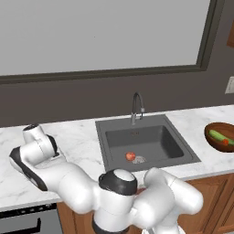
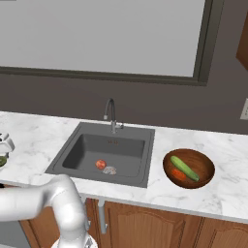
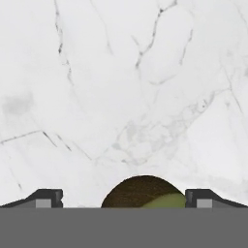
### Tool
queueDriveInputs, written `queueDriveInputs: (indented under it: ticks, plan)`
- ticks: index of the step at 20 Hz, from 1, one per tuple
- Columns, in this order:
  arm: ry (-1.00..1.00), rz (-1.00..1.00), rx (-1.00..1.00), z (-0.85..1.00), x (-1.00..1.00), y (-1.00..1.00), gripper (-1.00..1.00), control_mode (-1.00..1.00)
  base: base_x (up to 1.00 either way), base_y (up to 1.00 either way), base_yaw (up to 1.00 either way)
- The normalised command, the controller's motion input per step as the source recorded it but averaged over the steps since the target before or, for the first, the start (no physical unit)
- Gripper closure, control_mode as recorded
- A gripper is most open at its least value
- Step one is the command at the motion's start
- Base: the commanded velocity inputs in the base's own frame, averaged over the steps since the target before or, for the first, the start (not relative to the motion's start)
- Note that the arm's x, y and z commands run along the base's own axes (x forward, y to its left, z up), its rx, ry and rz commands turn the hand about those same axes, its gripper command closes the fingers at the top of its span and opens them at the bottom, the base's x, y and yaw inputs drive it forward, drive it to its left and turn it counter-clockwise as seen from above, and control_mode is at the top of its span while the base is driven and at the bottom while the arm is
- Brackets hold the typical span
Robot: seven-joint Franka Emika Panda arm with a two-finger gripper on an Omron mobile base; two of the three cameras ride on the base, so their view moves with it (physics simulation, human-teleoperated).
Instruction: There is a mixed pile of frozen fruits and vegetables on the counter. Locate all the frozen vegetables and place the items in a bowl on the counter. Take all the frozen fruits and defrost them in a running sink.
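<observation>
Right under your hand sits the dark olive-green round fruit [image 3: 144, 192], on the white marble counter [image 3: 121, 87] between the two dark fingertips [image 3: 48, 197] of your two-finger gripper [image 3: 123, 199]. They stand spread wide on either side of it, not yet touching.

Look right: the small round red apple [image 1: 130, 156] already lies in the dark grey rectangular sink [image 1: 147, 142] beside the round metal drain [image 1: 139, 159]. On the right, the wide reddish-brown wooden bowl [image 2: 189, 168] holds the long green cucumber [image 2: 184, 168] and the orange carrot [image 2: 177, 174]. So by my read you're on the last item, the second fruit, at the approach-to-grasp step.

Next you need to settle lower so the fingers bracket the fruit's widest part, then squeeze; it's round and may roll away if one finger lands first.

Room looks good: bare marble all around the fruit, nothing crowding it. From there, carry it right over the sink's left rim, keeping well clear of the curved grey gooseneck faucet [image 1: 136, 106] at the far edge.
</observation>
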Motion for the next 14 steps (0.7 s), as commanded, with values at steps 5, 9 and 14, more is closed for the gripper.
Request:
queueDriveInputs:
  ticks: [5, 9, 14]
  plan:
    - [0.0, 0.0, 0.0, -0.2, -0.14, 0.0, -1.0, -1.0, 0.0, 0.0, 0.0]
    - [0.0, -0.02, 0.0, -0.13, -0.13, 0.0, -1.0, -1.0, 0.0, 0.0, 0.0]
    - [0.0, -0.04, 0.0, -0.14, -0.09, 0.01, 1.0, -1.0, 0.0, 0.0, 0.0]
